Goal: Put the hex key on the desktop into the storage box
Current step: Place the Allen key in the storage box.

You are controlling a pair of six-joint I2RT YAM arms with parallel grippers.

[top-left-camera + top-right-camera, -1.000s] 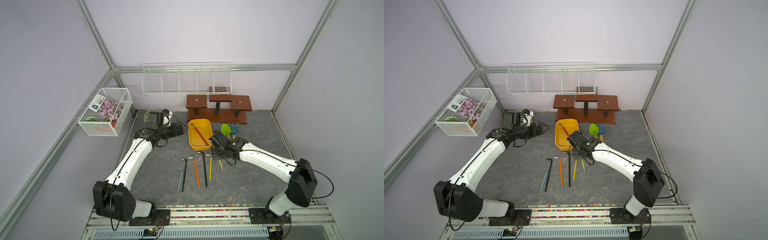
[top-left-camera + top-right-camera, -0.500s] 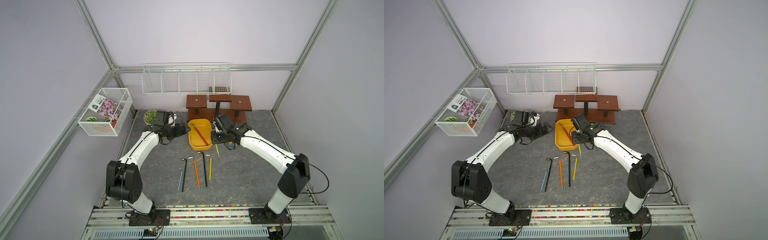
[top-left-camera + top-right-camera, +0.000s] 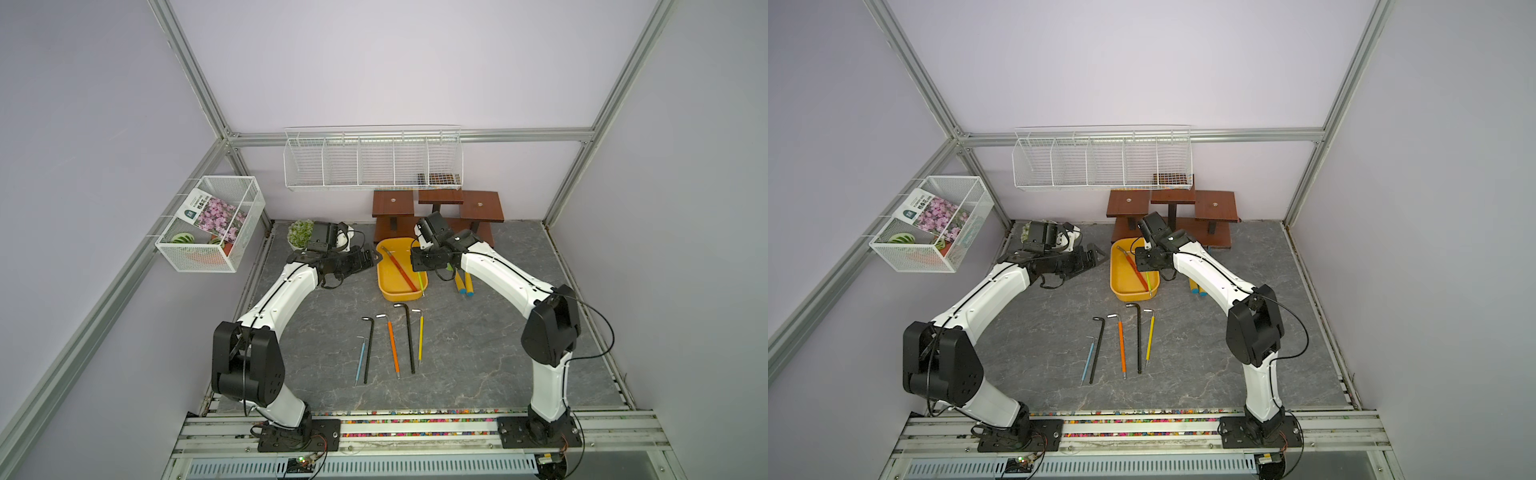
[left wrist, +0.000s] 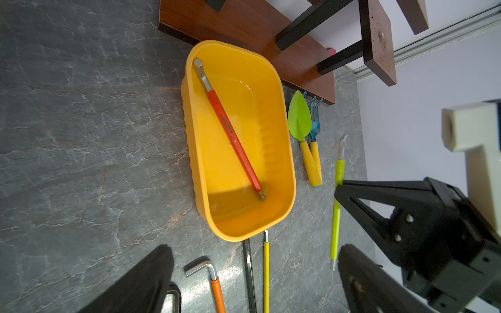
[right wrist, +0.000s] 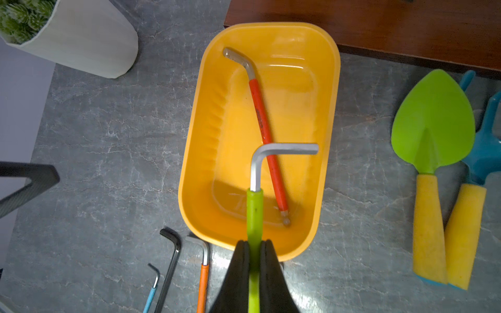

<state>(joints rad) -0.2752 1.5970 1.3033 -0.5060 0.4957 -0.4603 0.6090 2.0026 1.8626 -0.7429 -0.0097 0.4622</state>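
Two grippers flank the storage box (image 3: 399, 296) at the back of the desktop (image 3: 478, 353). Furthest left, the left gripper (image 3: 374, 258) hovers just beside the box's left rim, jaws spread wide and empty. Inside the box a red hex key (image 3: 398, 268) lies diagonally. In front of it, five more hex keys (image 3: 392, 347) lie in a row on the desktop. Over the box's right side, the right gripper (image 5: 254, 244) is clamped tight on the sleeve of a green hex key (image 5: 254, 211). Its bent steel end hangs above the box floor, but the long end trails back across the near rim. Further right lie a green trowel (image 5: 433, 122) and a blue hand fork (image 5: 488, 141). Released here, the green key may well strike the rim and tip out onto the desktop, or glance off the red key.
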